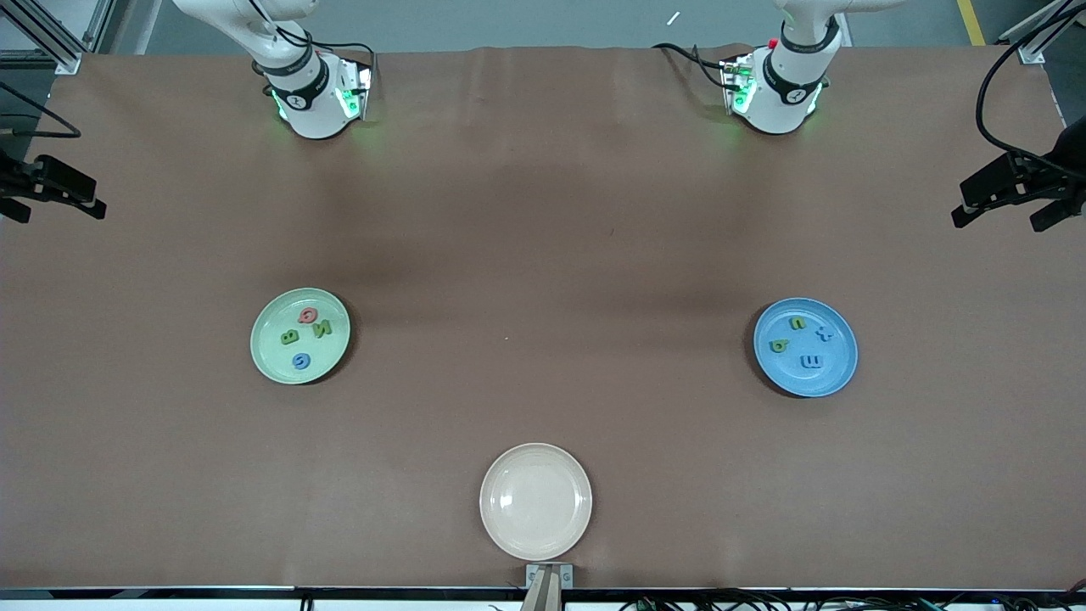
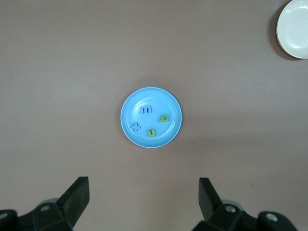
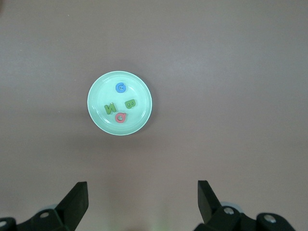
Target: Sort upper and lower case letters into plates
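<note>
The pale green plate lies toward the right arm's end and holds several letters: a red one, two green ones and a blue one. The blue plate lies toward the left arm's end with several letters in it, two green and two blue. My left gripper hangs open and empty high over bare table, with the blue plate in its view. My right gripper is likewise open and empty, high up, looking down on the green plate. Both grippers show in the front view.
A cream-beige plate with nothing in it sits nearest the front camera, midway along the table; it also shows in the left wrist view as the cream plate. My black grippers hang at both table ends.
</note>
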You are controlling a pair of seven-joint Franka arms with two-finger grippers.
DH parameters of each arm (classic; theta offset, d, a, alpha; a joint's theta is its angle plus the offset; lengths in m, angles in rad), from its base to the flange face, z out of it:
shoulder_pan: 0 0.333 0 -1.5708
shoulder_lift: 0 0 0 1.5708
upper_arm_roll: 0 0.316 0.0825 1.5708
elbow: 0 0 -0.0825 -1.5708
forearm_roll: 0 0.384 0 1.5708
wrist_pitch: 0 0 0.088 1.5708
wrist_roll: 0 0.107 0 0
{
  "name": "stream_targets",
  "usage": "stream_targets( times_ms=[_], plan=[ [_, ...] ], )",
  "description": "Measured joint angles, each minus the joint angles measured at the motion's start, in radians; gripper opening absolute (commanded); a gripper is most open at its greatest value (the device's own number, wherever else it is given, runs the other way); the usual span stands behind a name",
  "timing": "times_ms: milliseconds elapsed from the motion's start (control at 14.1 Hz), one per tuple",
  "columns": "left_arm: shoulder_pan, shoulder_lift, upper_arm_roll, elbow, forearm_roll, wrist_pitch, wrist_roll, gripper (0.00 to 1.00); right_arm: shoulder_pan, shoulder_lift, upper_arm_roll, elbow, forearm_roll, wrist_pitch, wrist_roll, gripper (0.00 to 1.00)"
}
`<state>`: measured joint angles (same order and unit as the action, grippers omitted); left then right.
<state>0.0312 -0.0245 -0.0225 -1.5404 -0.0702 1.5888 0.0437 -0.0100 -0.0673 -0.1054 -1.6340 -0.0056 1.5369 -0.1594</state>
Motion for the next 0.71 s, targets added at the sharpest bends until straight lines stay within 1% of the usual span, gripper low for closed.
stream_targets(
  times_ms=[569,711],
  plan=[
    [-0.001,-0.002,-0.001,0.003,0.000,-0.005,0.000,1.00,0.000,-0.006,0.000,-0.004,0.000,0.000,0.000,1.00],
    [-0.002,-0.002,-0.002,0.002,0.017,-0.007,0.013,1.00,0.000,-0.006,0.000,-0.007,0.000,0.000,0.000,1.00]
  ],
)
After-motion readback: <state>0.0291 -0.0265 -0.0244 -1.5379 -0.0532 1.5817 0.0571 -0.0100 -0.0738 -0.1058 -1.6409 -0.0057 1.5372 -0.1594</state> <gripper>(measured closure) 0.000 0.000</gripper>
